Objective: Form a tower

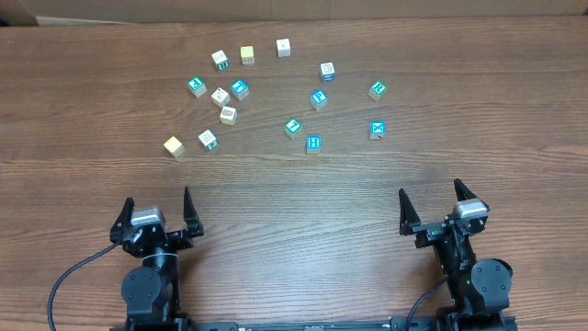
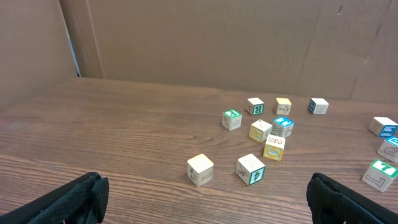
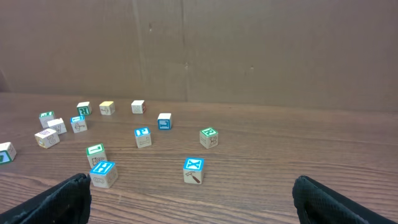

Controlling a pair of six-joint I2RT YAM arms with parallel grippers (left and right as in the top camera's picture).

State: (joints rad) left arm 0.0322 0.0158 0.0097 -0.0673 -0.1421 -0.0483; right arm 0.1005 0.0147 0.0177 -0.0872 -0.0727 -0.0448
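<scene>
Stacking is not yet begun: the cubes [image 1: 220, 95] lie scattered, the left gripper [image 1: 158, 204] and right gripper [image 1: 430, 195] sit spread wide and empty, so one must fetch a first cube.

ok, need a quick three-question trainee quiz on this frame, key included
1. Fill in: the left gripper and right gripper both stand ____, holding nothing.
2. The blue cube with the white X lies closer to: A) left gripper B) right gripper.
3. True or false: one cube already sits on top of another.
Key: 1 open; 2 B; 3 false, all cubes lie singly on the table.
</scene>
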